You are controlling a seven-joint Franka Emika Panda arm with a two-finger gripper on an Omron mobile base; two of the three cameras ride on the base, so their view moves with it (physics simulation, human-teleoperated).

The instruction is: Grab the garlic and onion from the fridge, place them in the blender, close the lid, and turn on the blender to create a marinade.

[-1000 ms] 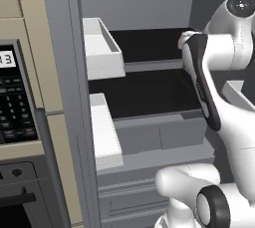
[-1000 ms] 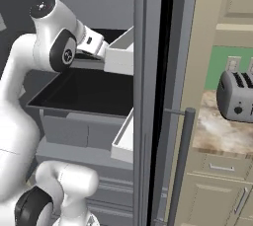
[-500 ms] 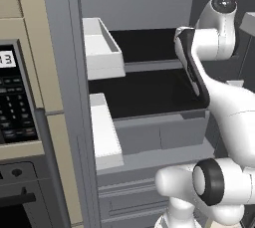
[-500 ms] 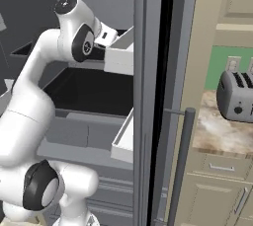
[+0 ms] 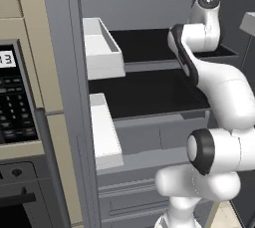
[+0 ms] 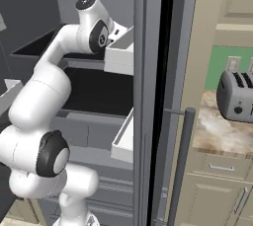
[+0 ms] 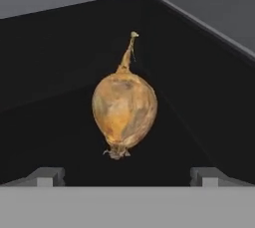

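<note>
At the far left of the left base view a microwave keypad [image 5: 17,105] is cut off by the frame edge, and below it a dark oven front [image 5: 20,199] runs out of the picture. Next comes the open fridge [image 5: 64,97], its grey side post rising the full height, with a white door bin [image 5: 102,48] high on the inner left and a second white bin [image 5: 107,132] lower down, both seen end-on. Dark shelves [image 5: 149,92] run back behind them, and grey drawers [image 5: 129,197] sit below, partly covered by the robot's own white body. The arm [image 5: 219,87] bends up and reaches onto the upper shelf, where its end is hidden behind its own wrist. In the right base view the same arm [image 6: 44,92] leans in from the left toward the upper shelf, and a white bin [image 6: 121,52] on the fridge's right side covers the hand; further right a grey door handle [image 6: 180,166] stands upright, and a toaster [image 6: 237,94] on a marbled counter [image 6: 217,136] is clipped by the edge. In the hand view the onion [image 7: 124,107], golden-brown with a thin dry stalk, lies on a dark shelf near a back corner, probably resting free, though its contact with the shelf is hard to judge against the black. The gripper [image 7: 127,176] sits in front of it with its two tips spread wide, one at each side and neither touching the onion.
</note>
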